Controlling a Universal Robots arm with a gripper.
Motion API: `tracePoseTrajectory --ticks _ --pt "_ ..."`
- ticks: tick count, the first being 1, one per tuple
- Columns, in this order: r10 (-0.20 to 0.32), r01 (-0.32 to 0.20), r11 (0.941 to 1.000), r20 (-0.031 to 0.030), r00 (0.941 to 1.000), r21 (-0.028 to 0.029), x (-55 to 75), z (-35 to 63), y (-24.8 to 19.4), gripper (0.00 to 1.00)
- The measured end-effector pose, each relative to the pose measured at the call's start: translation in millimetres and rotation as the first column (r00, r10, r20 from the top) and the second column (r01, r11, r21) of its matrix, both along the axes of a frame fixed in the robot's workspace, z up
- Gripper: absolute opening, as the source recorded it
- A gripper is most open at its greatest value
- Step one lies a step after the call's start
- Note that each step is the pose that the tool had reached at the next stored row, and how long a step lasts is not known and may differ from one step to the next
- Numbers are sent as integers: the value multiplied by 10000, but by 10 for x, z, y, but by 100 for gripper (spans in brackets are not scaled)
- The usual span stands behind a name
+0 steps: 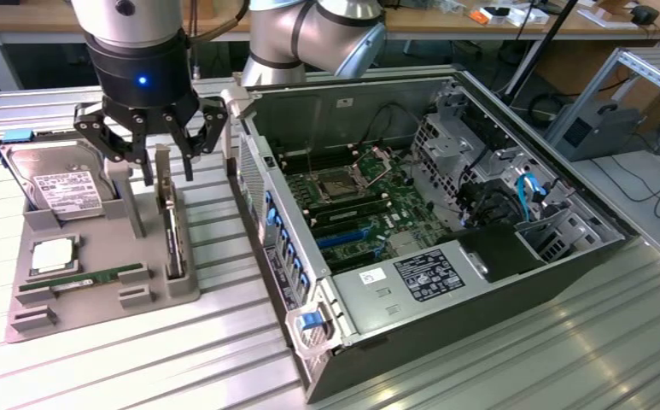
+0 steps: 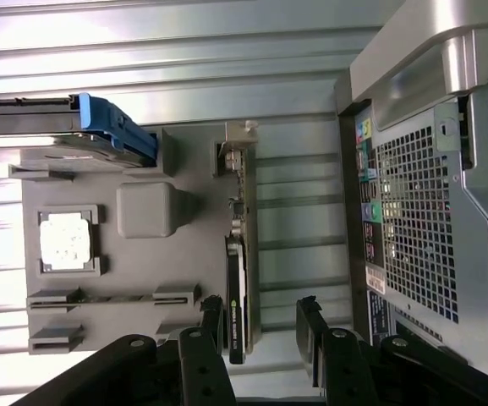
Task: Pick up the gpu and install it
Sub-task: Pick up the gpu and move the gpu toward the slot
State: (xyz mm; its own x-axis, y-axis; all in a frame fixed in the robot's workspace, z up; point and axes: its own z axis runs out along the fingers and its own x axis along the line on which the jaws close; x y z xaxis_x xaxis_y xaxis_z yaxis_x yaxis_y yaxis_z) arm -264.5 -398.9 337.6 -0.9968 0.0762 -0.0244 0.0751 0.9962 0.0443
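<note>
- The gpu [image 1: 172, 226] [image 2: 238, 283] stands on its long edge in a slot of the grey holder [image 1: 102, 295] [image 2: 142, 271]. It sits on the side nearest the computer case, with its silver bracket end up toward the arm.
- The end effector [image 1: 166, 164] [image 2: 261, 330] hangs just above the card's bracket end with its jaws spread wide, gripping nothing.
- In the wrist view the card runs between the two fingers [image 2: 212, 326], close to one of them. Whether that finger touches it is hard to tell from here.
- Also in the holder: a hard drive [image 1: 66, 184] [image 2: 49, 127] propped at the far end, a square processor chip [image 1: 54, 254] [image 2: 64, 241], and a green memory stick [image 1: 84, 279] lying near the front.
- The open computer case [image 1: 421, 213] [image 2: 430, 211] lies on its side at the exterior view's right of the holder, its motherboard [image 1: 353, 205] exposed.
- Holder and case both rest on the ribbed metal counter [image 1: 534, 359].
</note>
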Motion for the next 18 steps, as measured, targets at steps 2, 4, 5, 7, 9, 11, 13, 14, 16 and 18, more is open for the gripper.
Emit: tracePoseTrajectory --ticks 2,4,5,7,9,11,13,14,16,18 --pt "0 0 10000 0 10000 0 0 -14 0 48" --pt "0 0 10000 1 10000 1 0 -29 0 48" --pt "0 0 10000 1 10000 0 0 -37 0 48" --pt "0 0 10000 0 10000 0 0 -53 0 48" --pt "0 0 10000 0 10000 0 0 -68 0 48" --pt "0 0 10000 0 10000 1 0 -83 0 48" --pt "0 0 10000 1 10000 1 0 -102 0 48" --pt "0 0 10000 0 10000 0 0 -111 0 48" --pt "0 0 10000 0 10000 0 0 -120 0 48" --pt "0 0 10000 0 10000 0 0 -139 0 48"
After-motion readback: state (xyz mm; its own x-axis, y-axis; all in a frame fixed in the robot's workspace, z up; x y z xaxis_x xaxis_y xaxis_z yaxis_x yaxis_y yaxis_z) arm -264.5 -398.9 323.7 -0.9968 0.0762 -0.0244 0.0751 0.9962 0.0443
